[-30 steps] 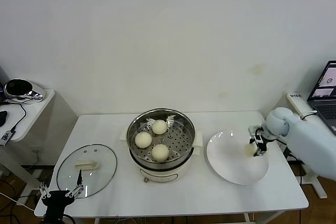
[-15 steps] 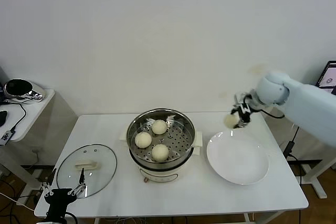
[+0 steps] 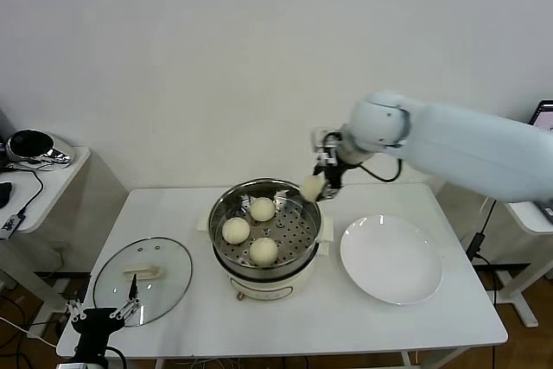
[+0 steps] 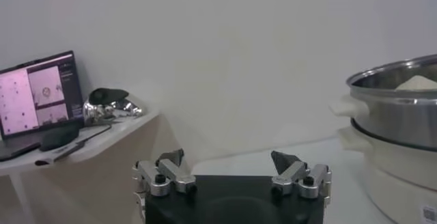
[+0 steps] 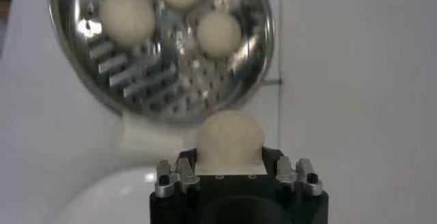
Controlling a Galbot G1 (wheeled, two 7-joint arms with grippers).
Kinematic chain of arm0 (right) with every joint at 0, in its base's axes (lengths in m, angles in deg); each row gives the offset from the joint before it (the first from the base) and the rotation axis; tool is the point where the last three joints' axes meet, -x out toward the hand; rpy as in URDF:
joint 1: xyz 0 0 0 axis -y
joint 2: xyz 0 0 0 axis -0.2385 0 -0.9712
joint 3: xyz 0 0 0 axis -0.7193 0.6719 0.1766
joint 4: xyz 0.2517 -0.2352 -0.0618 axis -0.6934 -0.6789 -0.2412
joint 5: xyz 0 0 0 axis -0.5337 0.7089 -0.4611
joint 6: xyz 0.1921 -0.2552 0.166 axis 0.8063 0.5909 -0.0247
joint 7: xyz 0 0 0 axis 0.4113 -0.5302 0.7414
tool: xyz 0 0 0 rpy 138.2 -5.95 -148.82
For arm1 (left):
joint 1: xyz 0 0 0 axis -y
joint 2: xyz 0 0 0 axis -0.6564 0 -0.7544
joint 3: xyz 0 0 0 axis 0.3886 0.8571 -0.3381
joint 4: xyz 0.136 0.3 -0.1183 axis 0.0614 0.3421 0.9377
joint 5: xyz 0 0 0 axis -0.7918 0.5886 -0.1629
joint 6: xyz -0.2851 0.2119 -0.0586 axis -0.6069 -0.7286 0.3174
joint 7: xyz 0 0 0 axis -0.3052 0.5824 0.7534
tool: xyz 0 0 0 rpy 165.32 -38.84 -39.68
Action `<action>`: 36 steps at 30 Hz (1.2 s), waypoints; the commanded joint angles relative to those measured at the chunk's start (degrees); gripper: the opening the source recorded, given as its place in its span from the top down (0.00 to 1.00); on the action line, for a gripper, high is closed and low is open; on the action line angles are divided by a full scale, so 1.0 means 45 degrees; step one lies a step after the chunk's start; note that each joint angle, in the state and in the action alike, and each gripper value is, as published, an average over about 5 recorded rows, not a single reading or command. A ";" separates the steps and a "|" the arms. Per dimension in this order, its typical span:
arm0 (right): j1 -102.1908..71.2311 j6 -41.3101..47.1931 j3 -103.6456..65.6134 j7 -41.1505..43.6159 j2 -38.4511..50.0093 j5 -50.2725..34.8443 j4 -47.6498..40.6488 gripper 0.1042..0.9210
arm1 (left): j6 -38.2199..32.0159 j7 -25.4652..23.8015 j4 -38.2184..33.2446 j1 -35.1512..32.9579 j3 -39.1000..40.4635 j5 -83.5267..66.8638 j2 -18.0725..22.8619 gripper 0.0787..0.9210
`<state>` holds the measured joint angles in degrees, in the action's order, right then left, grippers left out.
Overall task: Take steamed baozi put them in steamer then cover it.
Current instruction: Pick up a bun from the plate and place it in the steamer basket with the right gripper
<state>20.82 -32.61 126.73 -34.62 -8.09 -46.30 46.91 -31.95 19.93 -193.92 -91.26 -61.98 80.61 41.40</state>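
White wall fills the background behind the white table [image 3: 363, 326] I am working over. On it, the steamer [image 3: 264, 235] sits in the middle: a shiny steel pot with a perforated tray, on a white base. Three steamed baozi [image 3: 263, 251] lie on the tray, one toward the back, one toward my left and one at the front, apart from one another. My right wrist camera shows the same three buns on the perforated tray below.

My right gripper [image 3: 321, 184] hangs in the air over the steamer's back right rim, jaws closed on the fourth baozi [image 3: 312, 187], which shows pale and round between the fingers [image 5: 186, 171] in the right wrist view. It is clear of the tray, not touching the pot.

To the steamer's right lies the flat white plate [image 3: 390, 258] with nothing on it. To the steamer's left lies the round glass lid [image 3: 143, 280] with its cream handle, flat on the table.

My left gripper [image 3: 102, 317] waits low at the table's near left corner, just in front of the lid, jaws spread wide and holding nothing. Farther left, a side table [image 3: 52, 170] carries a shiny dark object.
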 commanded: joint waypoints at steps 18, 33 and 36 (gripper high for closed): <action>-0.2268 0.1033 0.0526 -0.0913 -0.2343 0.0020 -0.1674 0.39 | 0.0018 -0.0010 -0.0041 -0.0010 -0.0150 -0.0050 0.0103 0.12; -0.2018 0.1010 -0.0104 -0.0755 -0.1614 0.0584 -0.1199 0.25 | 0.0008 0.0000 -0.0014 -0.0027 -0.0165 -0.0042 0.0137 0.12; -0.1817 0.0985 -0.0623 -0.0924 -0.1066 0.0445 -0.0733 0.16 | 0.0014 0.0001 -0.0025 -0.0016 -0.0170 -0.0047 0.0138 0.12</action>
<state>11.66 -28.30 126.82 -38.09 -15.79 -44.85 41.44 -31.88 19.92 -194.04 -91.32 -62.73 80.41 42.06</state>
